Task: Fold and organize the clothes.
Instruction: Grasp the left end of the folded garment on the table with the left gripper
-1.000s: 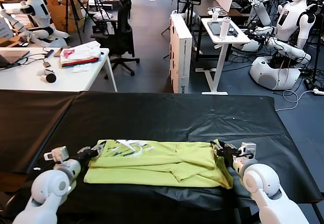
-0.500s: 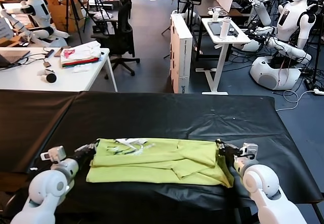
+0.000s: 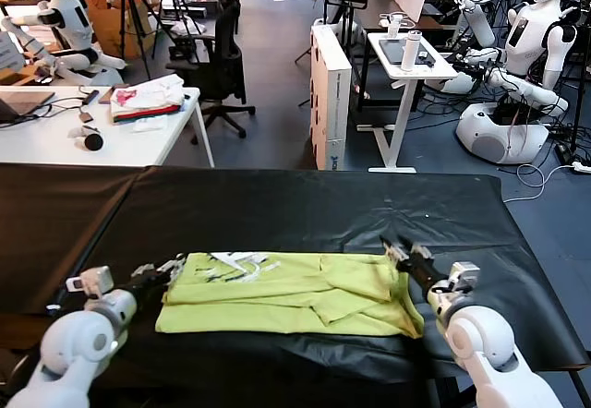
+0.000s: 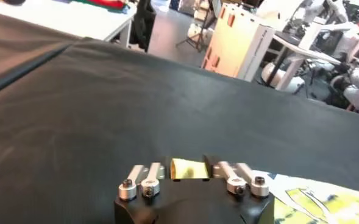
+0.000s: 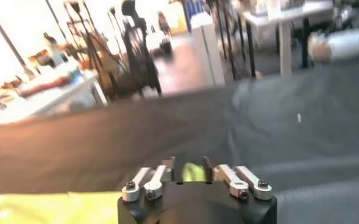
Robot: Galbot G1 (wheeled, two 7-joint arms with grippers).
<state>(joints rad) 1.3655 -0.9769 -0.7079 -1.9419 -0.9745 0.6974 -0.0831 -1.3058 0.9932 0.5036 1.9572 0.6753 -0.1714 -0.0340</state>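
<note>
The lime yellow-green T-shirt (image 3: 286,293) lies folded into a long flat band on the black table (image 3: 305,210), near its front edge. My left gripper (image 3: 166,270) sits at the shirt's left far corner. In the left wrist view a bit of the shirt (image 4: 188,168) lies between the open jaws of that gripper (image 4: 189,170). My right gripper (image 3: 397,246) is raised just over the shirt's right far corner, fingers spread. In the right wrist view a small bit of the shirt (image 5: 193,172) shows between that gripper's (image 5: 189,171) jaws.
A white desk (image 3: 111,140) at the back left holds a white-pink-red pile (image 3: 148,99). Behind the table stand an office chair (image 3: 222,48), a white cabinet (image 3: 330,94), a small white table (image 3: 406,57) and other robots (image 3: 517,66).
My right gripper has risen just over the shirt's corner. My left gripper has drawn slightly left. The shirt's left edge has settled flatter.
</note>
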